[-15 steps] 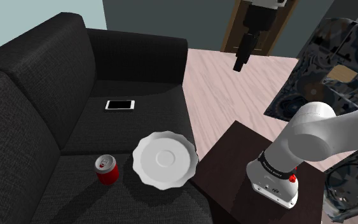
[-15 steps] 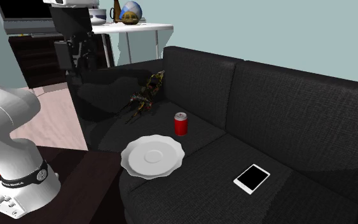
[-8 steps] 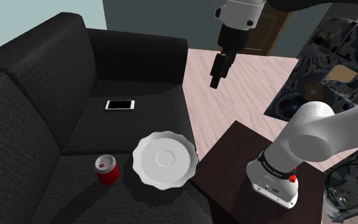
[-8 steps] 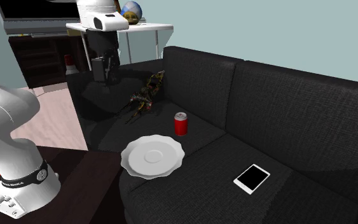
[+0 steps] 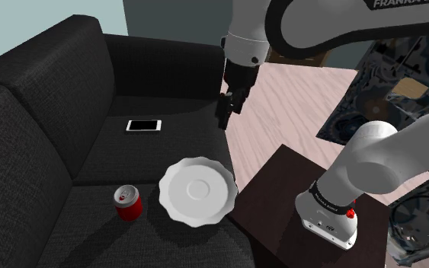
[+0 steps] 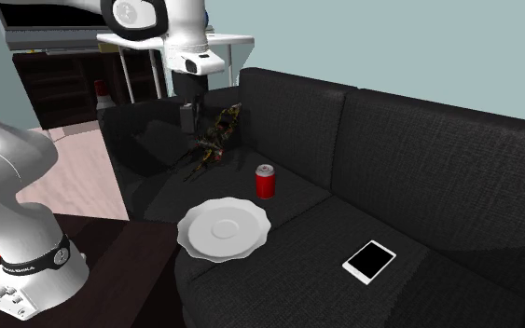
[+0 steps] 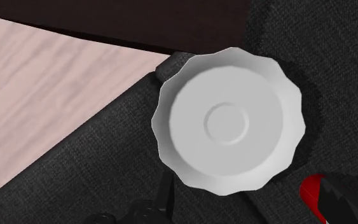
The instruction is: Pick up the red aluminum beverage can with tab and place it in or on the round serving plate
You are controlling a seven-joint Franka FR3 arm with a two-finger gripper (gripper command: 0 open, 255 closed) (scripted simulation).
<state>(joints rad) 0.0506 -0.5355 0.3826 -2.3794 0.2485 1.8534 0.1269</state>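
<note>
High over the front edge of the black fabric sofa [image 5: 152, 152], the all-black two-fingered hand [image 5: 224, 119] hangs pointing down, its fingers [image 7: 343, 207] standing apart with nothing between them. Beneath it, going by the wrist view, lies the round white plate with a scalloped rim [image 5: 197, 190]. The plate rests on the seat cushion right at the sofa's front edge, next to the dark box stand [image 5: 277, 190] and the pale wooden floor [image 5: 281, 99]. The red cylindrical drinks can [image 5: 128, 203] stands upright on the same cushion just beside the plate, on the side away from the stand and well apart from the hand. Farther along the seat lies a flat white-framed phone with a black screen [image 5: 143, 126], clear of both. The likeliest trouble is the soft cushion: a finger coming down off-centre could nudge the tall, light can and tip it, and it would probably roll. Crossing low to reach the can might also clip the plate's raised rim and push it off the seat edge. Setting the can on that rim rather than in the flat middle could topple it.
</note>
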